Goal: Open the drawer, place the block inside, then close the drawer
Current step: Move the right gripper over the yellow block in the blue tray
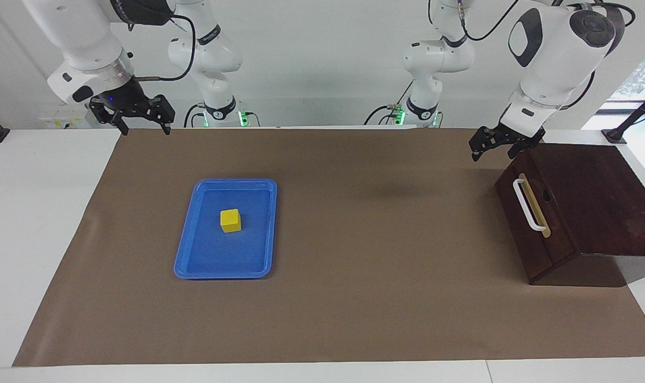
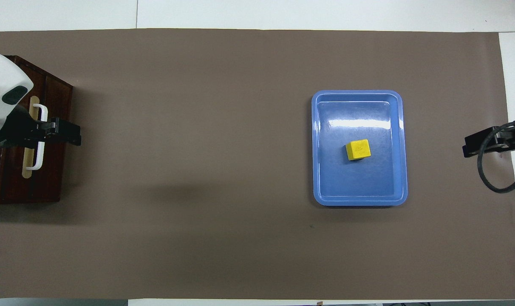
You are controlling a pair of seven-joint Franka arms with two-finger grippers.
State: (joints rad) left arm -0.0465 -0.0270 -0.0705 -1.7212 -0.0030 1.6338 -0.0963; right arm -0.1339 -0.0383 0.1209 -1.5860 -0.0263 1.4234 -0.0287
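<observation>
The drawer [image 1: 556, 226] is shut in its dark wood cabinet [image 1: 610, 202] at the left arm's end of the table, its white bar handle [image 1: 523, 205] facing the table's middle. It also shows in the overhead view [image 2: 53, 170]. My left gripper [image 1: 494, 153] is open in the air over the cabinet's handle side, above the handle; in the overhead view it [image 2: 68, 132] covers the handle [image 2: 37, 163]. The yellow block [image 1: 230, 220] [image 2: 358, 149] lies in a blue tray [image 1: 187, 250]. My right gripper [image 1: 145, 129] [image 2: 474, 144] waits open and empty.
The blue tray [image 2: 400, 140] lies on a brown mat [image 1: 381, 266] toward the right arm's end of the table. The mat [image 2: 198, 170] covers most of the white table. The right gripper hangs over the mat's edge at its own end of the table, about halfway along.
</observation>
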